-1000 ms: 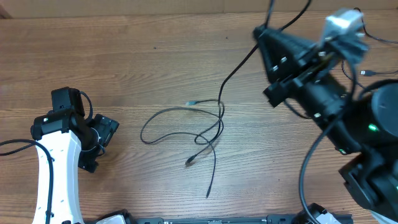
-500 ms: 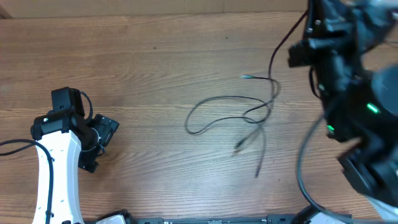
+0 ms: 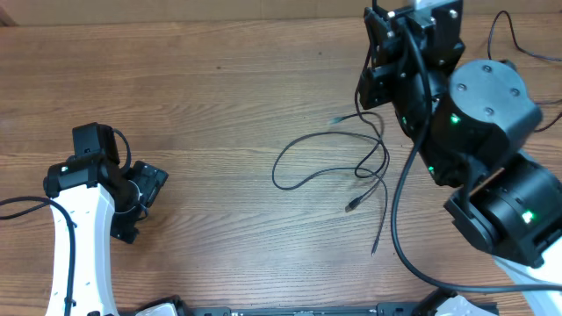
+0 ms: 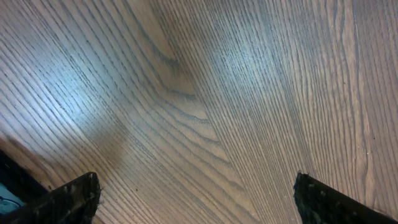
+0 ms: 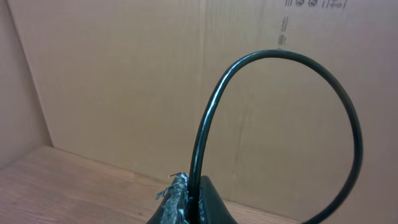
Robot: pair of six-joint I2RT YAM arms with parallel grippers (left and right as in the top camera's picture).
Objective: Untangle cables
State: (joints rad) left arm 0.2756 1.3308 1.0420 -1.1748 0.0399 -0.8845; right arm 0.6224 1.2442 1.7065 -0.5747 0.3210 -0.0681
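Thin black cables [image 3: 327,136], loosely looped

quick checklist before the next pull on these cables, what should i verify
1. right gripper shut on a cable: ok
2. left gripper open, nothing between its fingers: ok
3. loose cables separated: not ok, they cross beside the right arm
4. left gripper close to those cables: not ok, far off to their left
5. which strand is held: cannot tell, the right arm hides it
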